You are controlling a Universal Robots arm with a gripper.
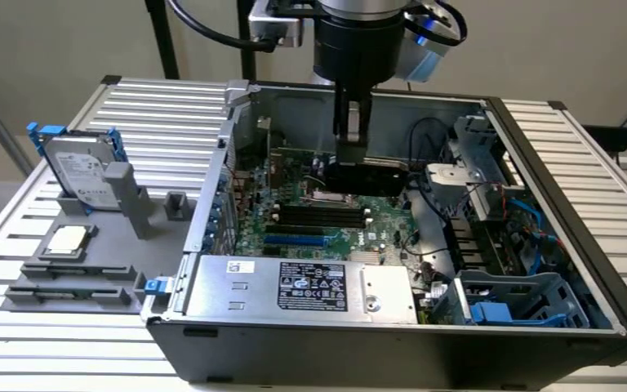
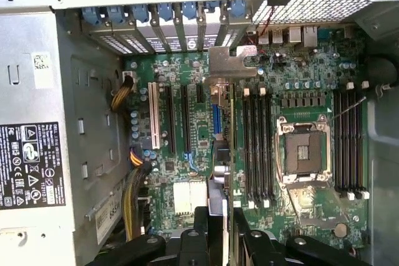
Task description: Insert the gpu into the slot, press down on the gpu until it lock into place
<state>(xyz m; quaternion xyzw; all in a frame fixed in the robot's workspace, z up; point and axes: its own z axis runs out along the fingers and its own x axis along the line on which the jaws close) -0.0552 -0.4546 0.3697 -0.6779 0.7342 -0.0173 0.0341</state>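
Note:
My gripper [image 1: 352,151] reaches down into the open computer case and is shut on the gpu [image 1: 369,177]. The gpu's glossy black cover faces the exterior camera. It hangs above the motherboard, over the black memory slots and clear of the board. In the wrist view the gpu [image 2: 230,147] shows edge-on, with its silver bracket [image 2: 231,61] at the far end and the gripper [image 2: 222,225] clamped on its near end. The slot [image 1: 295,241] is a bright-blue strip lying nearer the power supply. In the wrist view the slot [image 2: 216,119] peeks out just beside the card's edge.
A grey labelled power-supply box [image 1: 303,286] fills the case's near side. Black memory slots [image 2: 259,147] and the CPU socket [image 2: 305,151] flank the card. Cables [image 1: 428,220] and a blue drive cage [image 1: 509,302] sit on the exterior view's right. A hard drive [image 1: 79,175] stands outside the case.

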